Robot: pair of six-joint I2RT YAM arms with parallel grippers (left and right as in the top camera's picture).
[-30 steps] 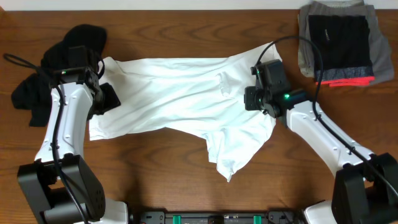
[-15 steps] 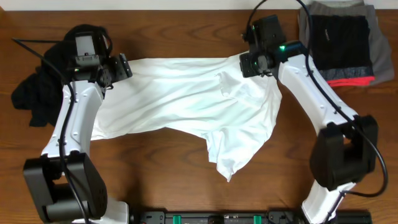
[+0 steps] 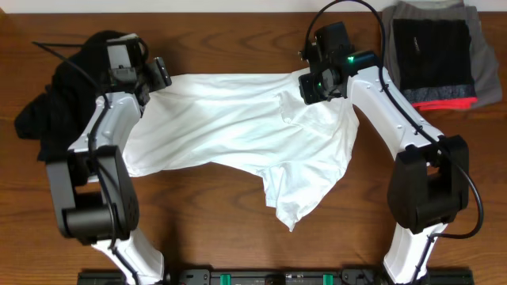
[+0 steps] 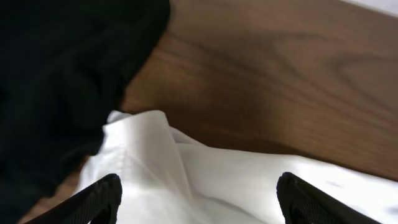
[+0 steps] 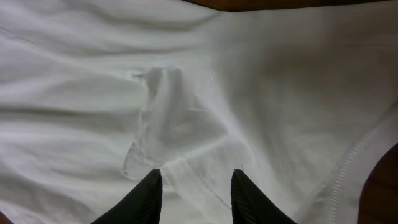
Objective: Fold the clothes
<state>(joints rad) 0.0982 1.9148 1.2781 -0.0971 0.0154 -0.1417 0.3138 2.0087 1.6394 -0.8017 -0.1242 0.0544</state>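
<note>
While the white T-shirt (image 3: 238, 127) lies spread on the table (image 3: 198, 229) between both arms, we see the left gripper (image 4: 199, 190) wide apart over its corner, beside the black garment (image 3: 47, 111), right gripper (image 5: 197, 177) half-parted above the cloth, pinching or not we cannot tell

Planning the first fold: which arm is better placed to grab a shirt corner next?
Left, likely: the left hand, open, straddles the shirt corner beside the black garment. The right hand hangs over flat fabric, the hem off to one side.

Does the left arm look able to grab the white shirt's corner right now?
Likely yes: the left pincer stands open right at the white T-shirt corner, nothing covering it, black garment beside.
</note>
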